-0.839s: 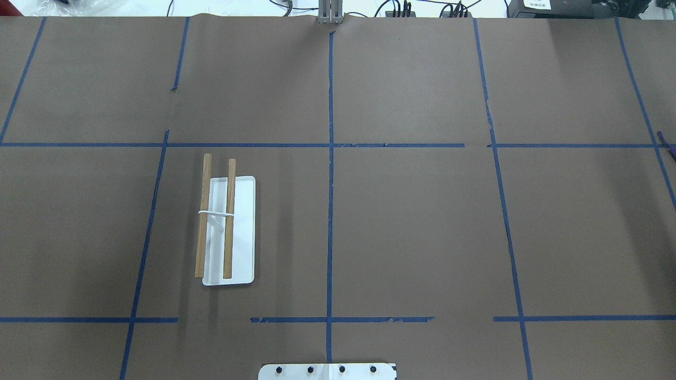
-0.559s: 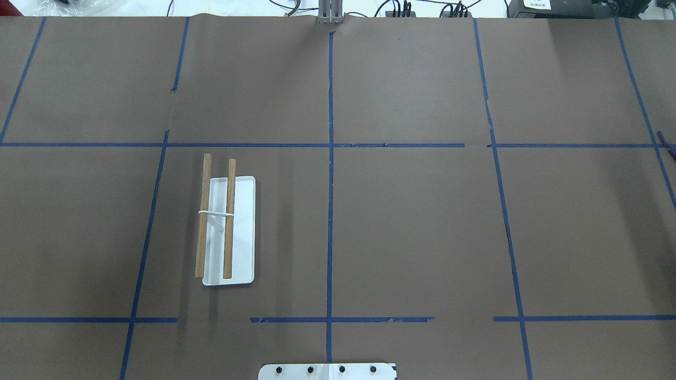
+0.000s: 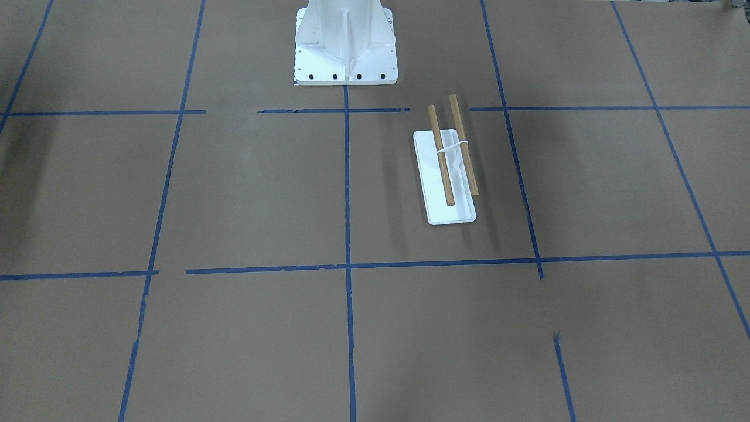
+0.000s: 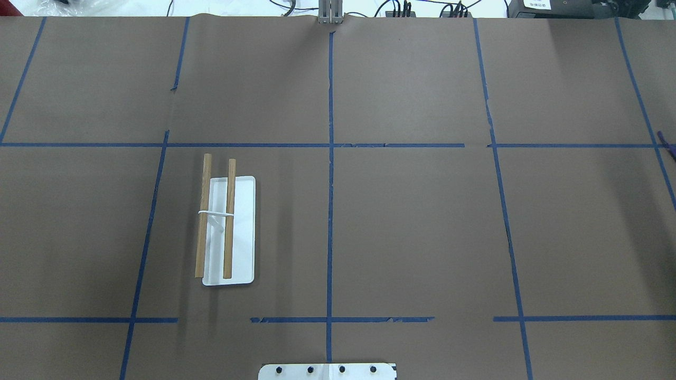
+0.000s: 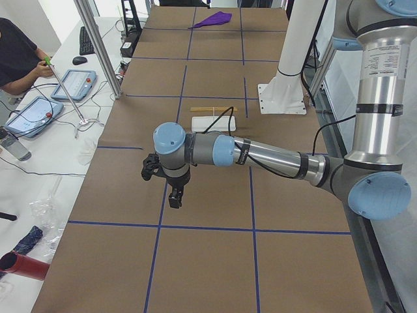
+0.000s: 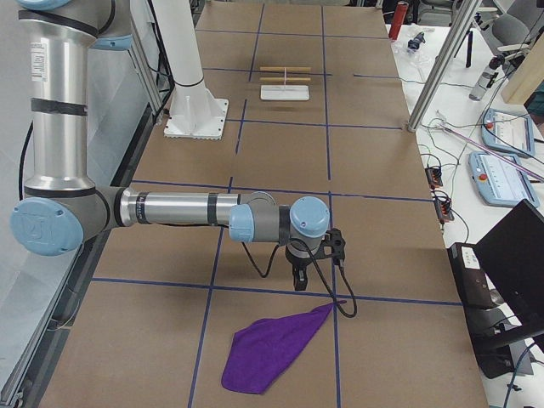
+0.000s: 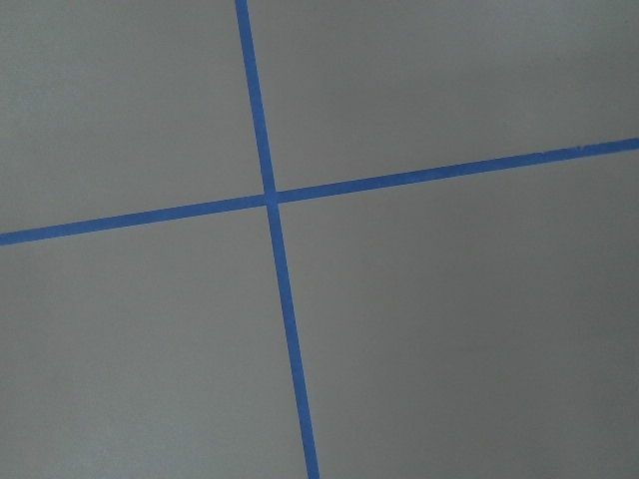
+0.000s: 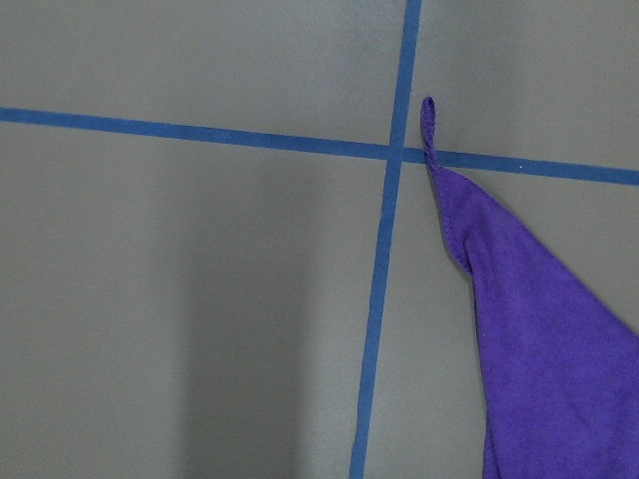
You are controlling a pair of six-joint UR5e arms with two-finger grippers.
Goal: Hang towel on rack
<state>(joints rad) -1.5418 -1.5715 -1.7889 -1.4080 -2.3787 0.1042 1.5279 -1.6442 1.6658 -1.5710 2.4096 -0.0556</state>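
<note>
The purple towel [image 6: 270,350] lies flat on the table at the robot's right end. It also shows far off in the exterior left view [image 5: 212,19]. Its corner with the loop tag [image 8: 429,120] fills the right of the right wrist view. The rack [image 4: 228,227], two wooden dowels over a white base, stands on the robot's left half; it also shows in the front view [image 3: 443,170]. My right gripper [image 6: 299,277] hangs well above the table close to the towel's corner. My left gripper [image 5: 176,195] hangs over bare paper, nearer the camera than the rack. I cannot tell whether either is open or shut.
The white bolted pedestal [image 3: 345,47] stands at the robot's table edge, centre. Blue tape lines grid the brown paper. Operators' tablets [image 5: 71,85] and cables lie on the side bench beyond the far edge. A metal post [image 6: 442,64] rises at that edge.
</note>
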